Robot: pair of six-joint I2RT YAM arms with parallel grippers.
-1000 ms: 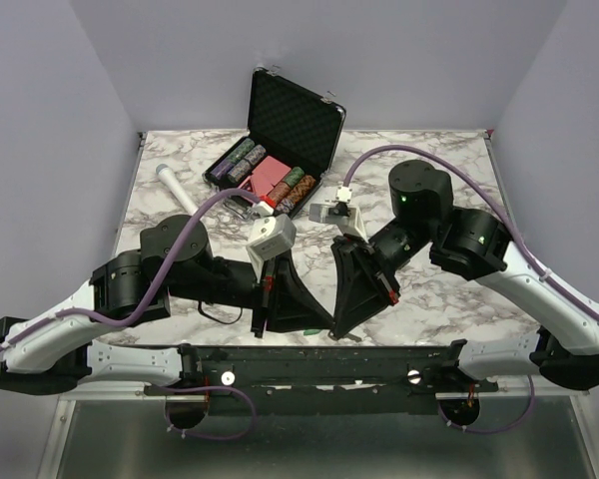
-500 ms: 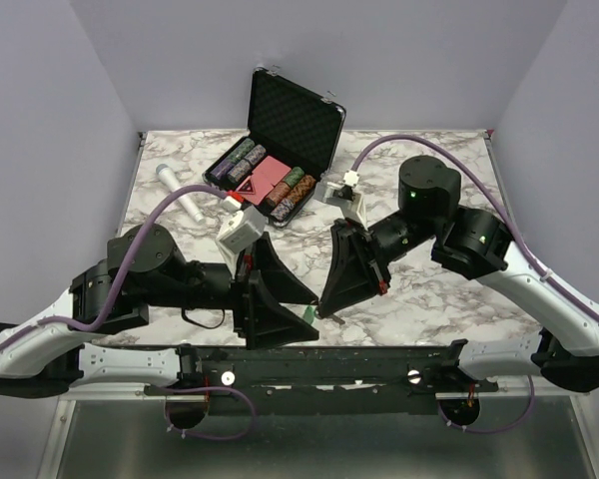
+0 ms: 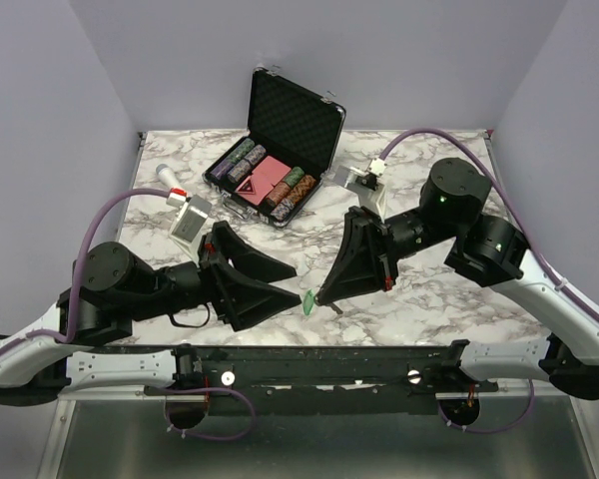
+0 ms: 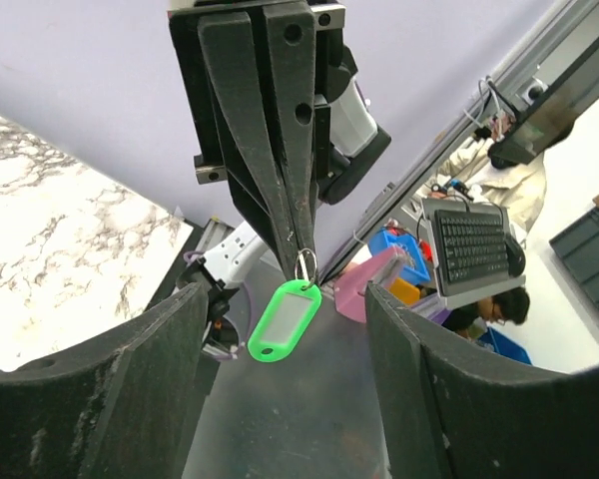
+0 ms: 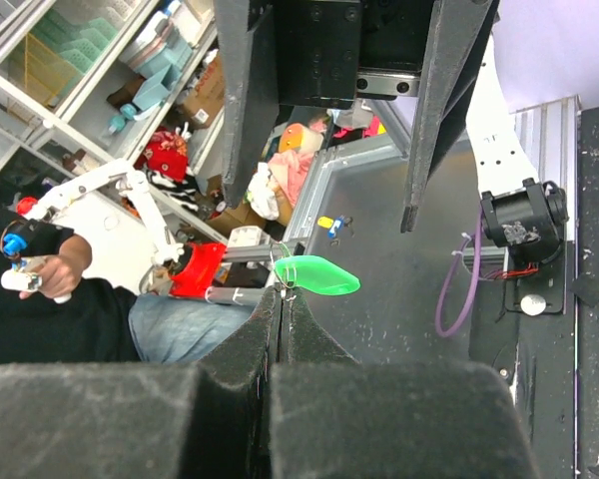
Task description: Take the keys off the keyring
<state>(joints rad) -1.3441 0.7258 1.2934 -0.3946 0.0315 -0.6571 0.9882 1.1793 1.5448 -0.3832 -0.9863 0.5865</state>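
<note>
My right gripper [image 3: 321, 296] is shut on the keyring [image 5: 285, 274], a thin grey metal loop pinched at its fingertips. One bright green tag [image 3: 307, 300] hangs from the ring over the table's near edge. A grey metal key sticks out by the right gripper's fingertips. In the left wrist view the green tag [image 4: 285, 319] dangles below the ring [image 4: 306, 265], between and beyond my own spread fingers. My left gripper [image 3: 286, 285] is open with nothing in it, a short way left of the tag and apart from it.
An open black chip case [image 3: 298, 118] with rows of poker chips [image 3: 292, 190] stands at the back centre. A white microphone [image 3: 172, 182] lies at the back left. The black base rail [image 3: 319, 361] runs along the near edge of the marble table [image 3: 449, 150].
My left gripper has opened and drawn back to the left, away from the right gripper. The right gripper stays shut on the ring, with the green tag now hanging free.
</note>
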